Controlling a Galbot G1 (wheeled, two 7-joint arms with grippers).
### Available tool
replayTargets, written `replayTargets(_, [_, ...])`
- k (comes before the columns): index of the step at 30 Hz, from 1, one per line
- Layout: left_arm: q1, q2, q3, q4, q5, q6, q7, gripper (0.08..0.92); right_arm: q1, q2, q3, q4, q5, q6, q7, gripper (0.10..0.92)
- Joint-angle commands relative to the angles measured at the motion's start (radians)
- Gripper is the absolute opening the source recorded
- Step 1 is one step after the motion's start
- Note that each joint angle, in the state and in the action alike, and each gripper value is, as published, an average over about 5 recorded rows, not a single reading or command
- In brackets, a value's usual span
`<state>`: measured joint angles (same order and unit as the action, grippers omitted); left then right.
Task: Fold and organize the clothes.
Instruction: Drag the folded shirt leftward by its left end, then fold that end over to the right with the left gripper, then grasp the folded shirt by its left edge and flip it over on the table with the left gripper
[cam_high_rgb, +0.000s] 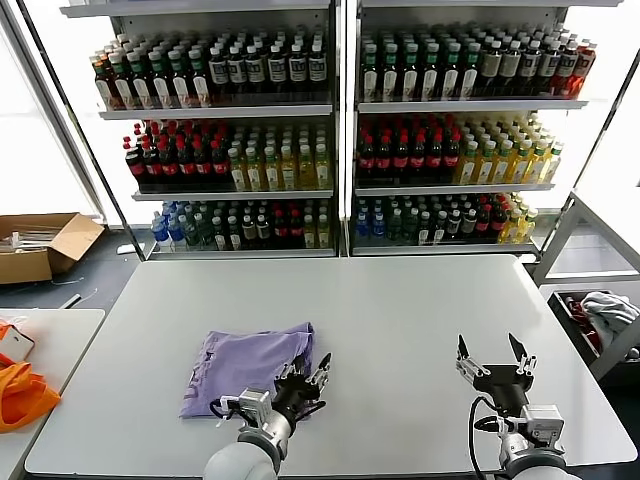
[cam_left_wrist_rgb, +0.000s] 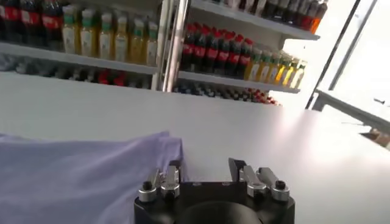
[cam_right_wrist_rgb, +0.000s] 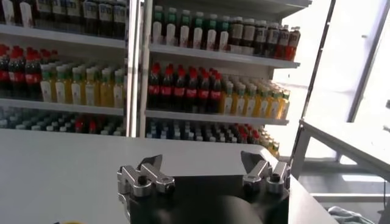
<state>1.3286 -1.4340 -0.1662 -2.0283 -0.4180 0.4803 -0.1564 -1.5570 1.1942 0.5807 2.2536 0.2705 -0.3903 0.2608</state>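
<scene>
The lavender T-shirt (cam_high_rgb: 247, 365) lies folded into a rough rectangle on the white table (cam_high_rgb: 400, 310), left of centre near the front edge. My left gripper (cam_high_rgb: 308, 372) is open and empty at the shirt's near right corner, with one finger next to the fabric edge. In the left wrist view the shirt (cam_left_wrist_rgb: 79, 179) fills the lower part beside the open gripper (cam_left_wrist_rgb: 206, 165). My right gripper (cam_high_rgb: 493, 354) is open and empty above the table's front right; its wrist view shows the gripper (cam_right_wrist_rgb: 202, 162) over bare table.
Shelves of drink bottles (cam_high_rgb: 330, 130) stand behind the table. A bright orange fabric item (cam_high_rgb: 20, 392) lies on a side table at the left. A cardboard box (cam_high_rgb: 40, 245) sits on the floor at the left. A bin with cloth (cam_high_rgb: 600, 315) is at the right.
</scene>
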Motion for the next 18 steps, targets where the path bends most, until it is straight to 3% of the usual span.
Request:
replayTargets(1, [0.018,0.043,-0.129,-0.145,-0.114,0.003,-0.085,0.612,0.029,-0.024,-0.022,-0.036,0.006,0.013,-0.002,0.823])
replayTargets(9, [0.063,0.194,-0.378,-0.054,0.211,-0.027,-0.041,0.802,0.095,-0.07,-0.063,-0.06,0.033,0.013,-0.006,0.823])
replayTargets(13, [0.072,0.214,-0.46,0.044,0.26,-0.067,-0.031,0.821,0.115,-0.073,-0.082,-0.073,0.036,0.012,-0.009,0.823])
replayTargets(18, [0.096,0.218,-0.484,0.052,0.183,-0.07,-0.029,0.823,0.121,-0.063,-0.103,-0.08,0.031,0.012,-0.011,0.823])
